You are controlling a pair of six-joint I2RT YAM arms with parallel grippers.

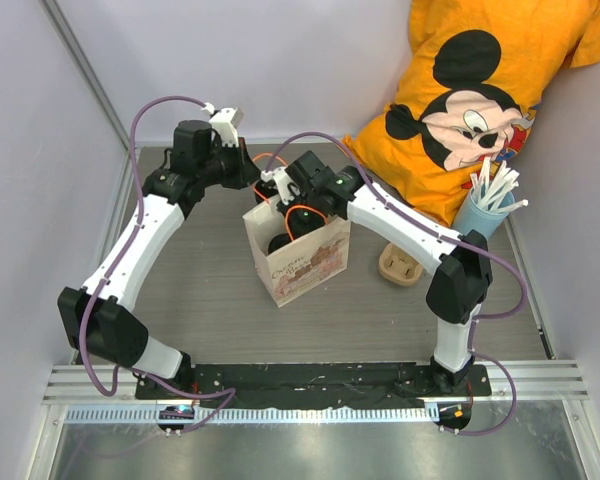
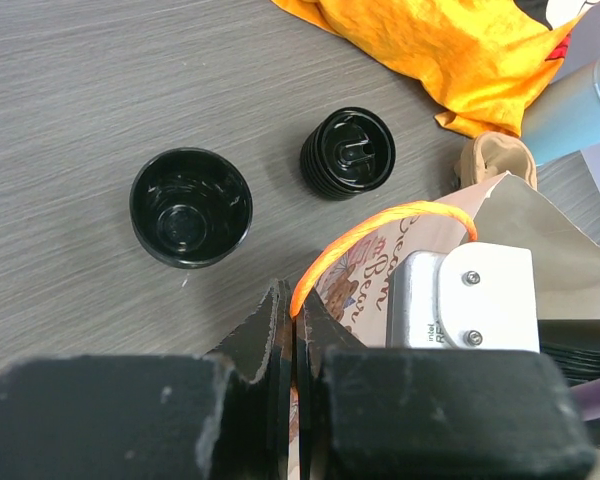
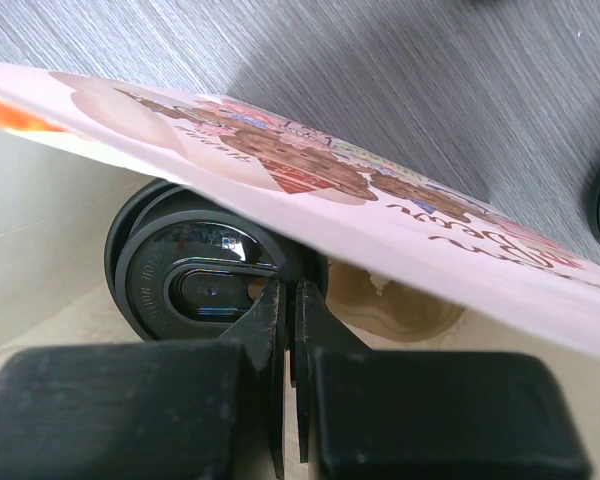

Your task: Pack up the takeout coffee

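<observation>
Top view: brown printed paper bag (image 1: 300,265) upright on grey tabletop (image 1: 210,300), both arms at its mouth

Left wrist: left tool (image 2: 293,312) pinching orange cord handle (image 2: 380,228); stack of black cup lids (image 2: 347,153) and open black cup (image 2: 190,207) on tabletop, unpacked

Right wrist: right tool (image 3: 289,300) pressed together, seemingly empty, over lidded black cup (image 3: 195,280) inside bag, so packing looks partly done

An orange Mickey Mouse shirt (image 1: 480,90) is bunched in the far right corner of the grey worktop (image 1: 210,320). Just beside it stands a light blue cup (image 1: 480,212) of white straws (image 1: 498,185), with a beige pulp carrier (image 1: 400,266) near.
</observation>
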